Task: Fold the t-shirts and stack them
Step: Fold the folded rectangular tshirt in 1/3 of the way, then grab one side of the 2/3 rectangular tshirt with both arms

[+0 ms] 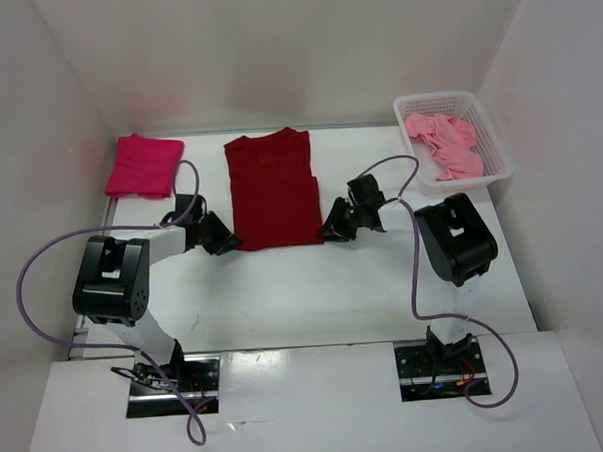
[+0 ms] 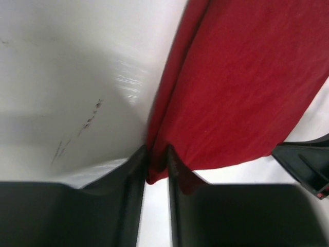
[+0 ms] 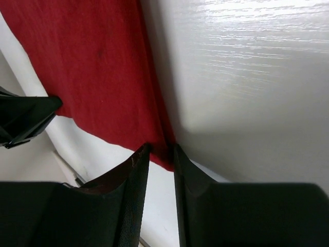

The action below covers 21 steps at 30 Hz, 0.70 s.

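The dark red t-shirt (image 1: 273,189) lies flat in the middle of the table, sleeves folded in. My left gripper (image 1: 228,243) is shut on its near left corner (image 2: 157,164). My right gripper (image 1: 330,232) is closing on its near right corner (image 3: 163,149). The bright crimson-pink t-shirt (image 1: 144,164) lies folded at the far left. The light pink t-shirt (image 1: 444,143) is crumpled in the white mesh basket (image 1: 494,143) at the far right.
White walls close in the table on the left, back and right. Purple cables loop from both arms. The other gripper's black fingertip shows at the edge of each wrist view (image 2: 303,159) (image 3: 25,116).
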Each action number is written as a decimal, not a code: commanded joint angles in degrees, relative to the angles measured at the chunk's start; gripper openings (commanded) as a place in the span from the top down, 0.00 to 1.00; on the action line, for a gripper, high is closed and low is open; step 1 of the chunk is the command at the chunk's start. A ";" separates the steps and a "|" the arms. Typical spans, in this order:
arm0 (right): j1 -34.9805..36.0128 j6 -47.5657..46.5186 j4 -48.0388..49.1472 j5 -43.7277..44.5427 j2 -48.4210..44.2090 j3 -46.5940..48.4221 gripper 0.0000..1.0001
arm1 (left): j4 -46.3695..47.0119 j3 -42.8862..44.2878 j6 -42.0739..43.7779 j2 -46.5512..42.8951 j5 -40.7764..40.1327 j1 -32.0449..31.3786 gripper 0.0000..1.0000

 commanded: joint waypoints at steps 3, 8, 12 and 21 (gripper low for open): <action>-0.14 0.25 2.69 -1.97 2.58 -1.16 0.71 | -1.80 0.21 1.15 2.15 -4.16 -0.63 0.80; 2.14 0.25 2.17 -1.97 4.42 -0.11 0.92 | -2.93 0.21 1.67 2.15 -4.69 -0.63 0.90; 3.20 0.78 -0.29 0.13 1.72 -1.77 1.00 | -8.11 0.21 4.82 -0.65 -4.69 -0.63 0.97; 4.87 0.86 -13.73 2.86 -24.64 -13.28 1.00 | -30.87 0.03 9.94 -18.40 3.83 -0.63 0.94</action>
